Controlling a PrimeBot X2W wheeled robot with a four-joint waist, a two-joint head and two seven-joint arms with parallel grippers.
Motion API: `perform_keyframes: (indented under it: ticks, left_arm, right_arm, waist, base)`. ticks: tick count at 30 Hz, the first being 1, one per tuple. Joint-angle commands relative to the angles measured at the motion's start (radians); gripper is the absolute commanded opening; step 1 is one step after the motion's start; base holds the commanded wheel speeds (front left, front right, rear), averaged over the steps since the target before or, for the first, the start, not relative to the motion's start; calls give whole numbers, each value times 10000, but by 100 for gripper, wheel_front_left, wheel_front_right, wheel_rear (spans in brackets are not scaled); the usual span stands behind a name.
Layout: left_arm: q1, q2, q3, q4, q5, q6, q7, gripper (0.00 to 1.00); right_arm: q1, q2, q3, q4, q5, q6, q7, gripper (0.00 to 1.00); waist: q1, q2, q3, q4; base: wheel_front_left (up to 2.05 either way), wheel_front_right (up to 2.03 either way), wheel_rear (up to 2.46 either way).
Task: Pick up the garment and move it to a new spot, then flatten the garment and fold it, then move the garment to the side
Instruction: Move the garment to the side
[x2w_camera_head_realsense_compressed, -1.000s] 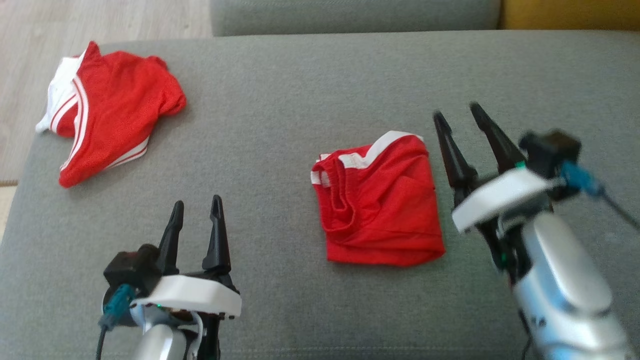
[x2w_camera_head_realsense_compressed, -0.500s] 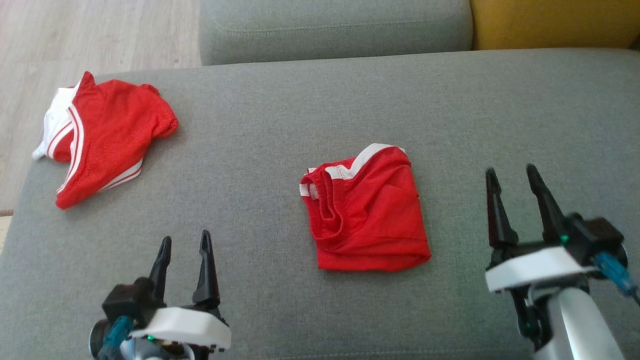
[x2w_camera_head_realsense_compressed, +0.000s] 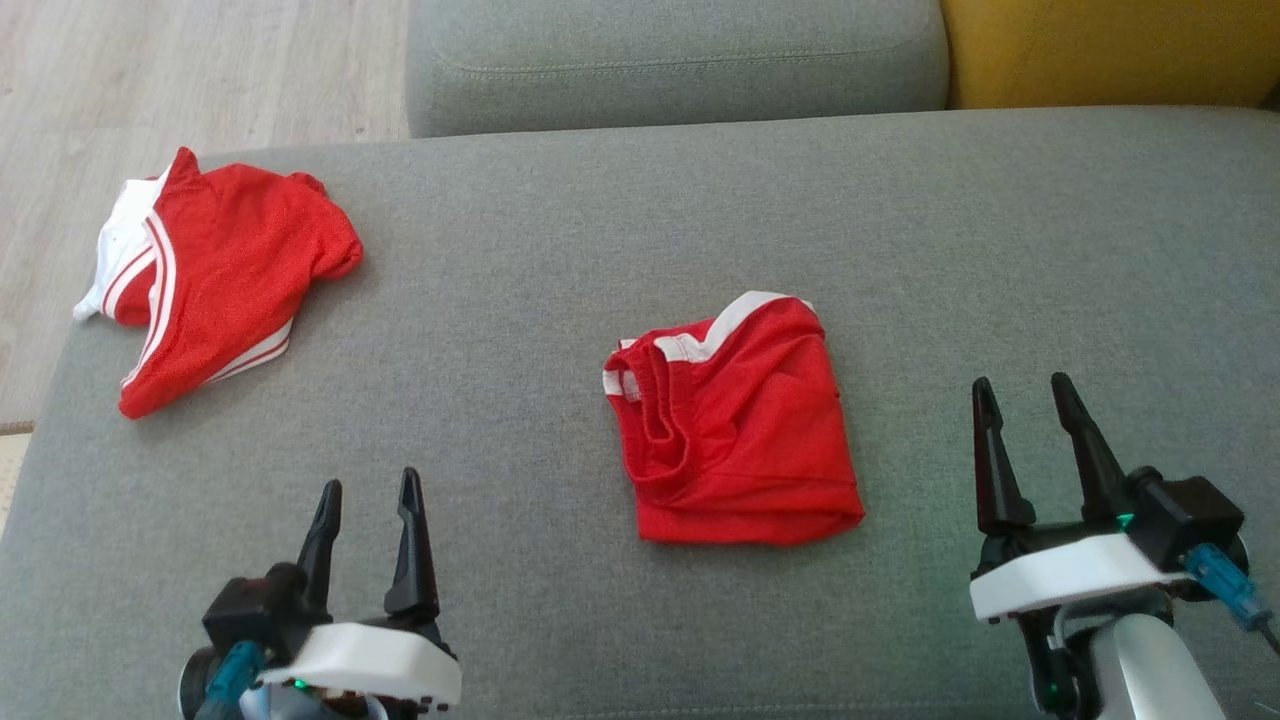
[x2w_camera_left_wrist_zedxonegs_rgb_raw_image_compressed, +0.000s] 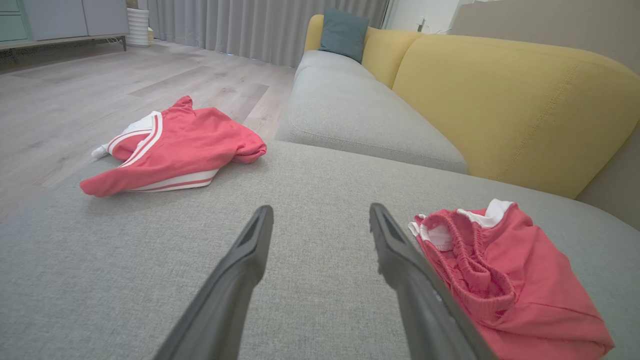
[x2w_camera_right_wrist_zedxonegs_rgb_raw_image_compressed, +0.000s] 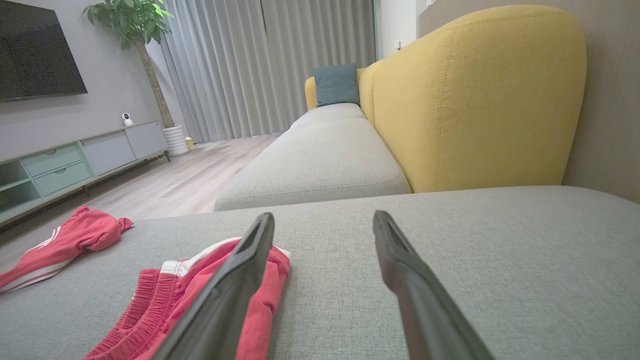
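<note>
The right jaws have drawn back: the folded garment (x2w_camera_head_realsense_compressed: 735, 425), a second ago just beside them, now lies ahead-left, apart.

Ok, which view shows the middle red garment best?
Head view: the middle garment lies whole, seen from above. Left wrist view catches it side-on, partly behind the left tool's finger; right wrist view crops it.

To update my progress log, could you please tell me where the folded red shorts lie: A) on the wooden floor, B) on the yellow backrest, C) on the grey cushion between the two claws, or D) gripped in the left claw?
C: the shorts lie flat on the cushion, between the open left claw and open right claw, touching neither.
</note>
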Motion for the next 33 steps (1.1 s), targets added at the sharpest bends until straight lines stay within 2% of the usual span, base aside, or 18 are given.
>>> perform_keyframes:
  ticks: [1, 18, 22, 26, 33]
  left_arm:
    - [-233, -20, 353, -328, 122, -13, -123, 100]
    - [-225, -89, 432, -327, 207, -88, -124, 100]
    - [-289, -98, 423, -369, 226, -105, -124, 100]
    - [-446, -107, 381, -456, 242, -117, -124, 100]
    - [-808, -120, 161, -623, 176, -140, -124, 100]
  right_arm:
    - [-286, -27, 270, -248, 43, -9, -112, 100]
    - [-314, -26, 260, -150, 0, -9, -55, 100]
    - [-447, -26, 178, -136, 113, -9, 230, 100]
    - [-930, -26, 215, -143, 60, -9, 1201, 100]
    - [-2143, -239, 788, 92, 218, -9, 4206, 100]
  waist:
    - [0, -1, 3, 4]
    - [0, -1, 81, 11]
    - [0, -1, 224, 43]
    - [0, -1, 511, 125]
    - [0, -1, 1226, 529]
  base:
    - [0, 0, 0]
    - [0, 0, 0]
    - [0, 0, 0]
    - [0, 0, 0]
    - [0, 0, 0]
